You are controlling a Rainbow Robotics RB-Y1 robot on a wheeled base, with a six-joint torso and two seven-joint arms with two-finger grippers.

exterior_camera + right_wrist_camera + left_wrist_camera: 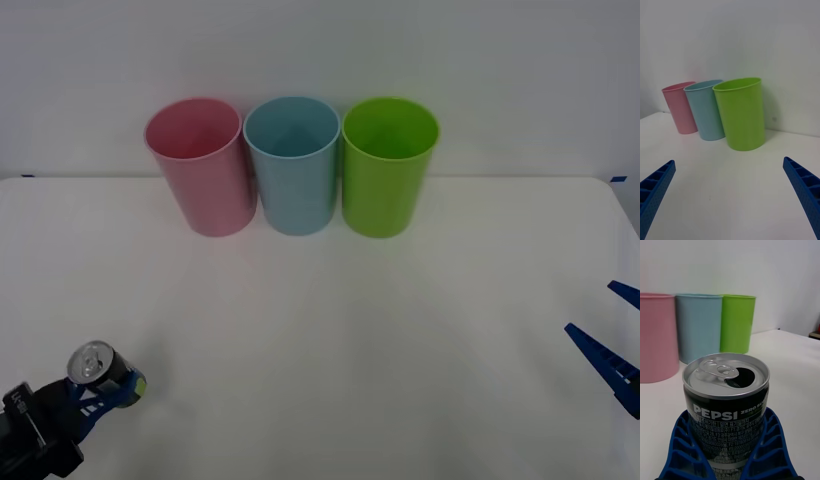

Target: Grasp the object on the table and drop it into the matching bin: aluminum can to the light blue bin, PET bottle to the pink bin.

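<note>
White tabletop (330, 330) spreads wide under everything, and at its far edge three plastic bins stand upright in a tight row against the wall: the pink bin (200, 165), the light blue bin (293, 163) in the middle, and a lime green bin (388, 165), each just beside its neighbour; what can be seen of their insides from the front view looks bare. The left gripper (100, 395) sits at the near left corner of the table, and its blue ribbed fingers (685, 450) are closed around the lower body of the aluminum can (726, 401), one finger on each side of the dark label. The can stands upright between them, its silver top showing above the fingertips, the pull-tab lifted back and the drinking hole open. The bins lie well ahead of these fingers, with bare table between them. The right gripper (730, 195) waits at the near right side, its fingers (655, 187) spread wide with nothing between them, the lime green bin the nearest ahead of them.
</note>
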